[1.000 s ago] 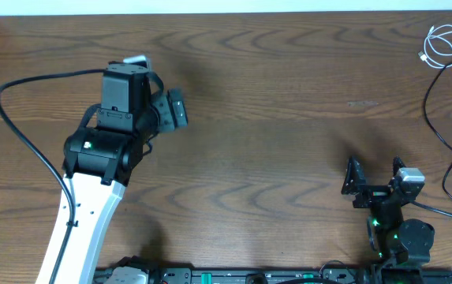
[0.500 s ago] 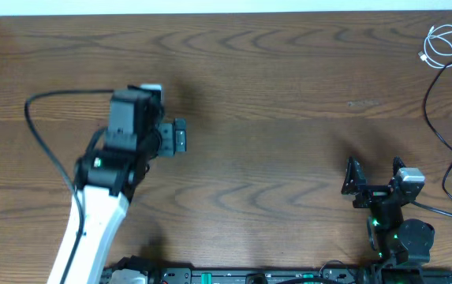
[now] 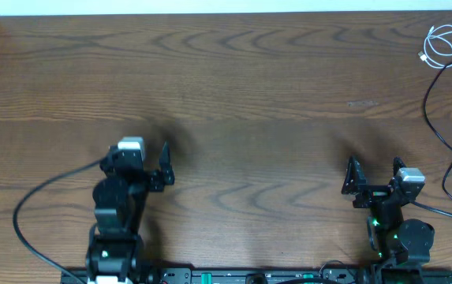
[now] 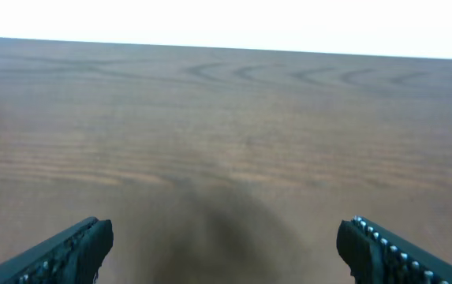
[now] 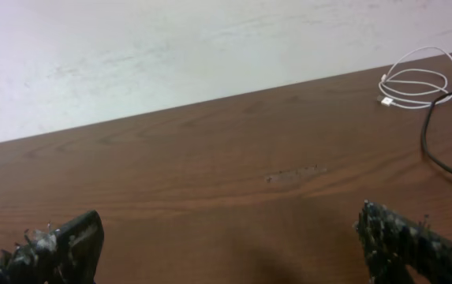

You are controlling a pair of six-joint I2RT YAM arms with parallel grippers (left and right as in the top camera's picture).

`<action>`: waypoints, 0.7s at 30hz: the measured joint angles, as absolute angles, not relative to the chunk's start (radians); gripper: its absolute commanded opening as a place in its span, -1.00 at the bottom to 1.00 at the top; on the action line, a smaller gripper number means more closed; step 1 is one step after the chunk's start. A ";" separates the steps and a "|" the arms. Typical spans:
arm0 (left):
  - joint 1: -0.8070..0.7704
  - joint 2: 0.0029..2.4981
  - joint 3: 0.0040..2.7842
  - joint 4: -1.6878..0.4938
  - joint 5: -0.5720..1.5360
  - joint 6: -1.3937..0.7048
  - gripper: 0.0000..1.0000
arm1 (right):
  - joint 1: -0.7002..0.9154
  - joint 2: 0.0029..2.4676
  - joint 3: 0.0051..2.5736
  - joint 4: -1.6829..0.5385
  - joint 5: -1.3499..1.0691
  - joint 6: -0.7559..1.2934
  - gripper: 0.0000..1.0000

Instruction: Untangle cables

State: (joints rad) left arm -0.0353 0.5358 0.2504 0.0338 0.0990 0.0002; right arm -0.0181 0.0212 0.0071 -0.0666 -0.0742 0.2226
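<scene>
On the table, the coiled cable lies in the far right corner. The loose cable starts at the coil's near side and runs forward along the right edge. The right gripper sits near the front, left of the loose cable. The left gripper sits near the front on the left, well apart from both cables.

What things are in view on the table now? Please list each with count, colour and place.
white cable: 1, white, coiled at the table's far right corner
black cable: at least 1, black, loose along the right edge, starting by the white coil
table: 1, brown wood, under everything
left gripper: 1, black, near left side, open, holding nothing
right gripper: 1, black, near right side, open, holding nothing
</scene>
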 measured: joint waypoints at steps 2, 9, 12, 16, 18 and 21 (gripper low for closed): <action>-0.035 0.478 0.200 0.035 0.097 0.001 0.92 | -0.018 0.021 0.007 -0.067 -0.074 0.223 0.99; -0.035 0.292 0.071 0.041 0.060 0.001 0.92 | -0.018 0.021 0.007 -0.067 -0.074 0.223 0.99; -0.035 0.243 0.045 0.042 0.052 0.001 0.92 | -0.018 0.021 0.007 -0.067 -0.074 0.223 0.99; -0.035 0.195 0.017 0.029 0.046 0.001 0.92 | -0.018 0.021 0.007 -0.067 -0.074 0.223 0.99; -0.035 0.176 0.008 0.012 0.046 0.001 0.92 | -0.018 0.021 0.007 -0.067 -0.074 0.223 0.99; -0.035 0.146 0.007 0.007 0.046 0.001 0.91 | -0.018 0.021 0.007 -0.067 -0.074 0.223 0.98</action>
State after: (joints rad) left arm -0.0353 0.1463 0.0067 0.0074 0.0460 0.0010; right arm -0.0181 0.0212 0.0071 -0.0669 -0.0738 0.2226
